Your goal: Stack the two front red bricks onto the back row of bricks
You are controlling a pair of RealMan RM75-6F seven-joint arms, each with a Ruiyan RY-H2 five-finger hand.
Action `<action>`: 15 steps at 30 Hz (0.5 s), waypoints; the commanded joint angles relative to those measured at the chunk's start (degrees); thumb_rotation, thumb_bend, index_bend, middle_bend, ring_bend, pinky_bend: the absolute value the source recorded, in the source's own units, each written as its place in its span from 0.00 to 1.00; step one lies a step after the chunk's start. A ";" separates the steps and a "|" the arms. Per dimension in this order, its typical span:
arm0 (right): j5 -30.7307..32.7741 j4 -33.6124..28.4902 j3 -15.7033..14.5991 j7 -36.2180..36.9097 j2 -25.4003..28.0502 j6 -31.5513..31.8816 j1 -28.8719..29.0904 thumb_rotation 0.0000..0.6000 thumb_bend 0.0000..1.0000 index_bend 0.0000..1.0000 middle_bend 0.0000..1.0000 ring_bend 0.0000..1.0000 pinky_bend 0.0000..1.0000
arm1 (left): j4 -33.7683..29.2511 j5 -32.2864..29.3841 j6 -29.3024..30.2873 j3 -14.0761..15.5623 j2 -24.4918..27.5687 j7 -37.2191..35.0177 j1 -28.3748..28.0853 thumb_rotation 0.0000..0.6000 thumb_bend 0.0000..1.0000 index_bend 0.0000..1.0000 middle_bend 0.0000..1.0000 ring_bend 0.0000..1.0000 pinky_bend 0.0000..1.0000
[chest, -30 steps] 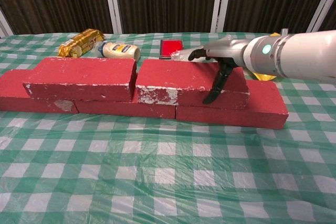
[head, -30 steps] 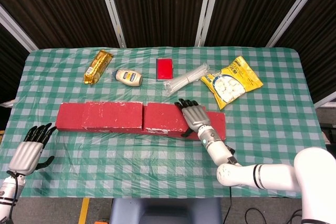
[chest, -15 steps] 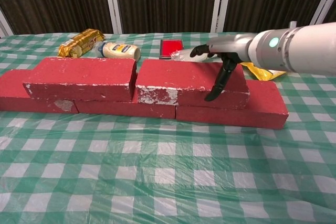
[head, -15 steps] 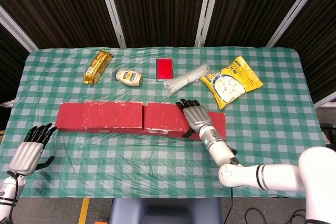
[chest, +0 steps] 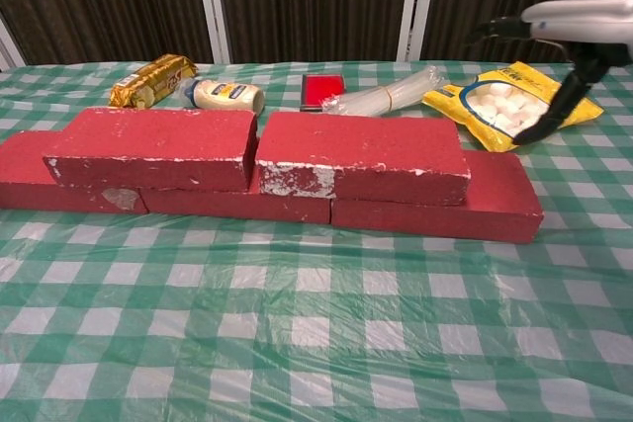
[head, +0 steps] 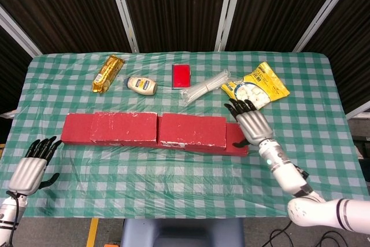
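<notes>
Two red bricks lie on top of the lower brick row: the left upper brick and the right upper brick. Ends of the lower row show at the left and right. My right hand hovers open just past the right end of the stack, fingers spread, holding nothing. Low at the table's front left corner, my left hand is open and apart from the bricks.
Behind the bricks lie a gold snack pack, a mayonnaise bottle, a red box, a bundle of clear straws and a yellow marshmallow bag. The checked cloth spreads in front of the bricks.
My right hand has let go of the right upper brick and moved right and up, off the stack. The brick stays put. The left hand has not moved.
</notes>
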 commanded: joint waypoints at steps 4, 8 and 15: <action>-5.63 5.83 -3.95 4.76 1.70 -1.64 -5.16 1.00 0.04 0.28 0.00 0.00 0.07 | -0.10 0.08 -0.91 0.12 -0.35 0.06 -0.44 1.00 0.29 0.00 0.00 0.00 0.01; -5.53 8.08 -3.69 5.49 -0.26 -4.51 -5.20 1.00 0.04 0.31 0.00 0.00 0.06 | 0.07 -0.08 -1.59 0.15 -0.42 -0.14 -0.69 1.00 0.29 0.00 0.00 0.00 0.01; -5.28 8.79 -2.77 4.15 -3.33 -7.74 -4.21 1.00 0.04 0.27 0.00 0.00 0.06 | 0.11 -0.43 -1.47 0.10 -0.27 0.48 -0.50 1.00 0.30 0.00 0.00 0.00 0.02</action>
